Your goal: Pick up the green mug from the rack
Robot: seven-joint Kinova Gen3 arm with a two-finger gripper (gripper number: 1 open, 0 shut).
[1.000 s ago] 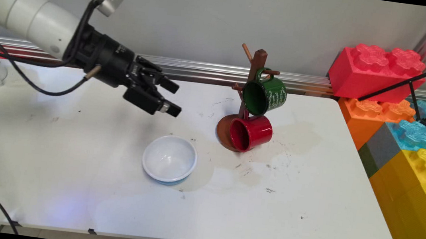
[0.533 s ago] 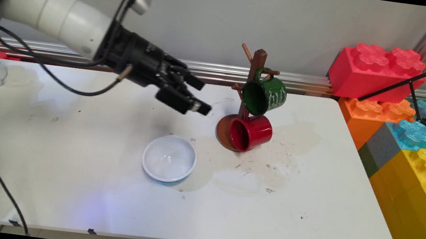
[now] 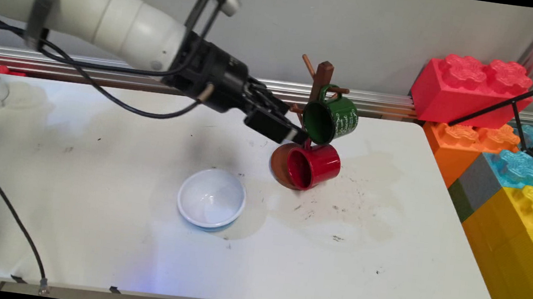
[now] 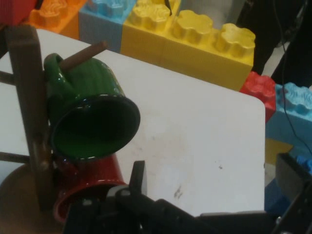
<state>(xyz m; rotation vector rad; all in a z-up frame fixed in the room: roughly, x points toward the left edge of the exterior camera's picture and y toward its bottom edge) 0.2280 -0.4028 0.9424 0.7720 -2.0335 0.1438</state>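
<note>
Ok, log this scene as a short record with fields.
end effector: open, holding nothing, close beside the green mug's rim
green mug: hangs on a peg of the mug tree
red mug: hangs below the green one
mug tree: brown, upright on the table
bowl: white, empty, apart from the tree

Your gripper (image 3: 294,128) sits just left of the green mug (image 3: 331,118), which hangs tilted on the wooden mug tree (image 3: 324,76), mouth facing it; red mug (image 3: 314,166) hangs directly below, mouth leftward.
</note>
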